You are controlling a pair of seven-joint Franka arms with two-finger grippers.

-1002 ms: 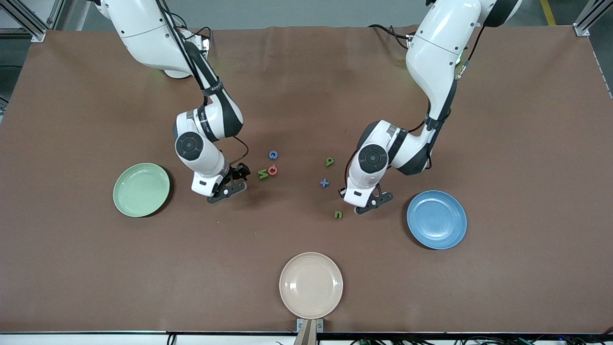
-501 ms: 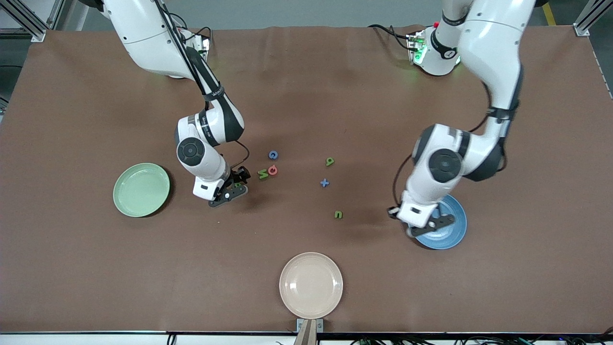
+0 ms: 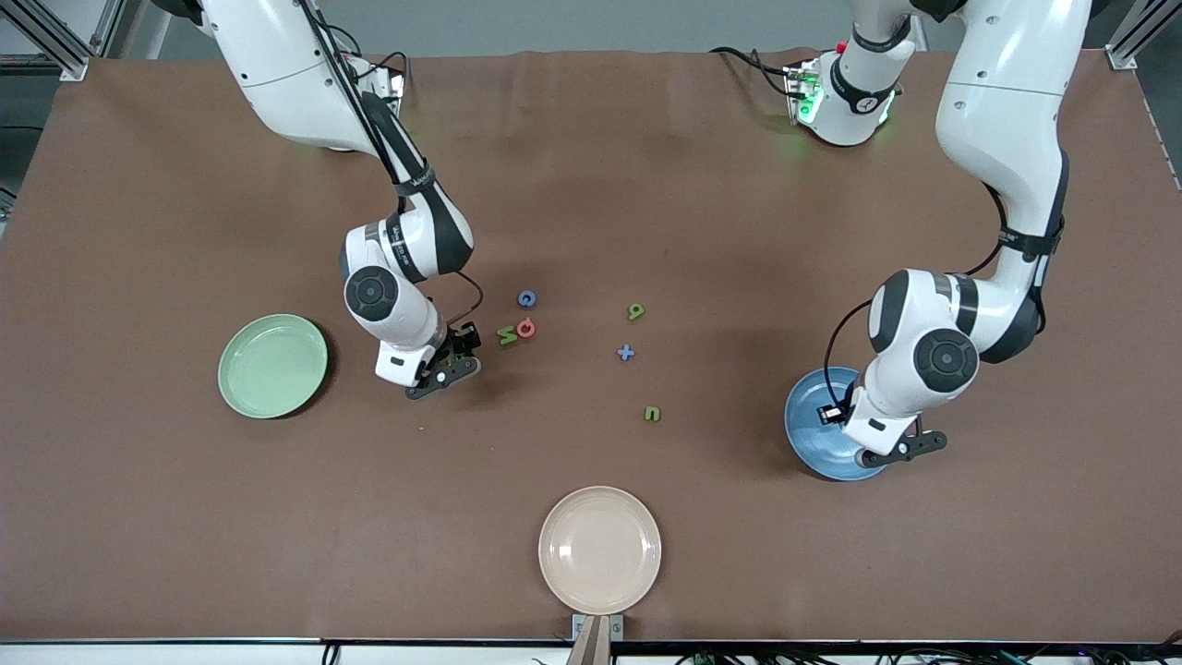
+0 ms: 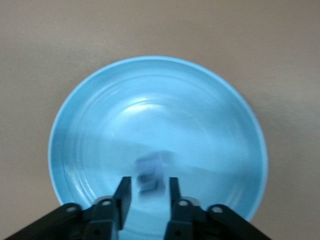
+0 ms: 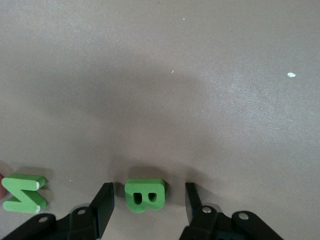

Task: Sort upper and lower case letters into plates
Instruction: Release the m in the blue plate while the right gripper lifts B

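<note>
A: What's at the mint green plate [image 3: 272, 366]?
B: Nothing in it. Beside it the right gripper [image 5: 148, 202] is low on the bench [image 3: 591, 185], fingers [image 5: 104, 200] spread around a green B [image 5: 145, 194], apart from it.

A: And the blue plate [image 3: 808, 434]?
B: The left gripper [image 4: 147, 192] is over it, fingers released, a blurred blue letter [image 4: 150, 175] below them.

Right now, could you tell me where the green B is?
The green B lies on the table between the right gripper's open fingers, beside the green N, toward the right arm's end.
</note>
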